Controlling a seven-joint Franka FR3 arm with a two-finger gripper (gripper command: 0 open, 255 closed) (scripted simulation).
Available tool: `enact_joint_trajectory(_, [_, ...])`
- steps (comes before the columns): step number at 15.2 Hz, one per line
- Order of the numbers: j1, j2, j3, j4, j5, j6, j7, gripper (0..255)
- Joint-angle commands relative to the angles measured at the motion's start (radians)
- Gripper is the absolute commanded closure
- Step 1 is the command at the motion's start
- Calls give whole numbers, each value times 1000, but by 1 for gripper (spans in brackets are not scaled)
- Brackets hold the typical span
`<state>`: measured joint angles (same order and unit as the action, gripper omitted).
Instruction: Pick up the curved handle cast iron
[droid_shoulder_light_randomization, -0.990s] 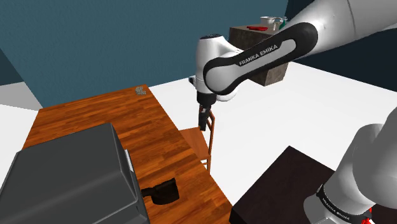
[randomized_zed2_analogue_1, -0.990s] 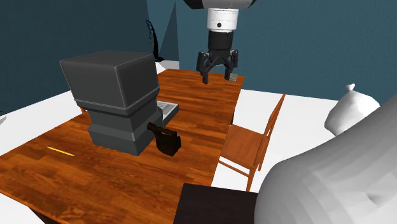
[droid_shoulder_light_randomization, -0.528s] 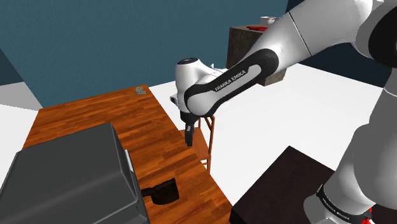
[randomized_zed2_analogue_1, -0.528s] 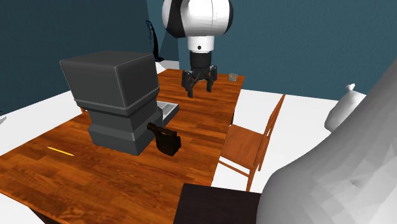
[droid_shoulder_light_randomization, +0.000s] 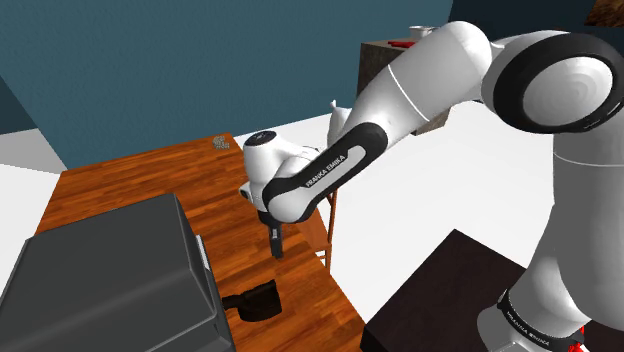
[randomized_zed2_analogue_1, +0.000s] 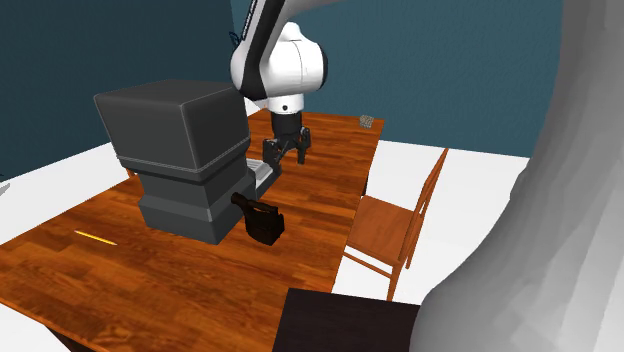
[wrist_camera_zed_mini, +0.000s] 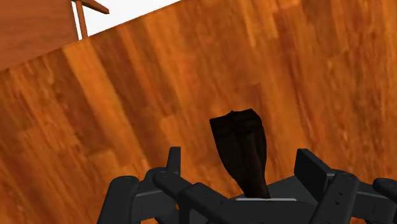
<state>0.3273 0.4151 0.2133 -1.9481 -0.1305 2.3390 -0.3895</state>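
The cast iron piece (droid_shoulder_light_randomization: 256, 301) is a small black pan with a curved handle. It stands on the wooden table (droid_shoulder_light_randomization: 225, 210) right beside the front of a dark grey appliance. In the second exterior view the pan (randomized_zed2_analogue_1: 262, 221) is at the appliance's lower corner. My gripper (droid_shoulder_light_randomization: 275, 246) hangs open above the table, a short way beyond the pan and higher than it (randomized_zed2_analogue_1: 284, 160). In the wrist view the black handle (wrist_camera_zed_mini: 240, 149) rises in the gap between my fingers (wrist_camera_zed_mini: 242, 167), and neither finger touches it.
A large dark grey boxy appliance (droid_shoulder_light_randomization: 100, 280) takes up the near part of the table. A wooden chair (randomized_zed2_analogue_1: 395, 225) stands at the table's edge. A small grey object (droid_shoulder_light_randomization: 220, 143) lies at the far corner. A thin yellow item (randomized_zed2_analogue_1: 92, 237) lies near the appliance.
The arm has swung down and along the table toward the pan. The gripper has dropped from well above the far table end to just over the wood, still open.
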Motion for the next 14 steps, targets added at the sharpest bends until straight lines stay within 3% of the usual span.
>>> enact_joint_trajectory(1, [25,66,4,50,-27,6,-4,0])
enact_joint_trajectory(10, [146,357,5,296,-133,8,-44,0])
enact_joint_trajectory(14, [154,395,-2,311,-141,29,-41,0])
